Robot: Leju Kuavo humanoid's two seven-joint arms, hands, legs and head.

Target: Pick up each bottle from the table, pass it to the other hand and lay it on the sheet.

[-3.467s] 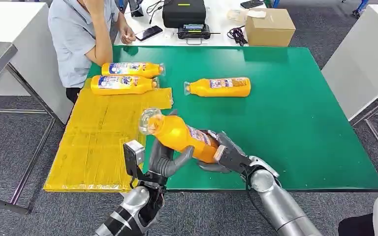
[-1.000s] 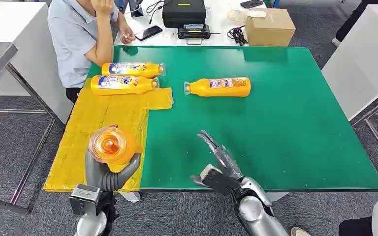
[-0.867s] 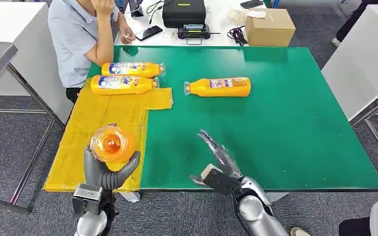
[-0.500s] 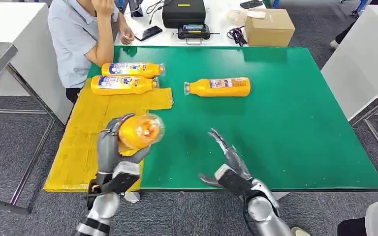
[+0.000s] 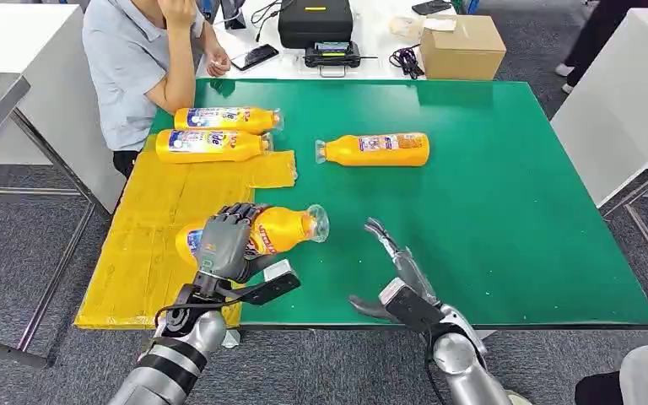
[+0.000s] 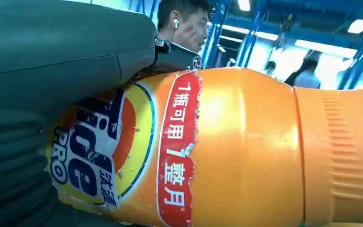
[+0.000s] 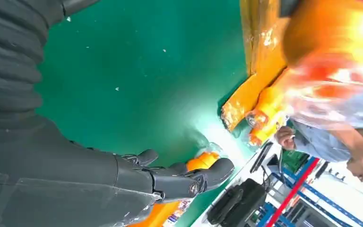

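Note:
My left hand (image 5: 226,242) grips an orange bottle (image 5: 257,234) lying sideways over the near right edge of the yellow sheet (image 5: 160,228), cap end pointing right over the green table (image 5: 489,194). Up close the bottle (image 6: 246,151) shows its label beside my left hand (image 6: 52,85). Two more orange bottles (image 5: 228,119) (image 5: 211,145) lie at the sheet's far end. Another bottle (image 5: 374,149) lies on the green table, mid-far. My right hand (image 5: 398,274) is open above the table's near edge, fingers spread; the right wrist view shows its fingers (image 7: 184,182) over the green surface.
A person (image 5: 139,59) sits at the far left corner, close to the sheet. Behind the green table stand a cardboard box (image 5: 462,46), a black case (image 5: 315,23) and a phone (image 5: 255,56). White tables flank both sides.
My left hand has turned the bottle from pointing at the camera to lying sideways and carried it lower over the sheet's edge. The right hand, which let go earlier, stays open and has shifted slightly forward.

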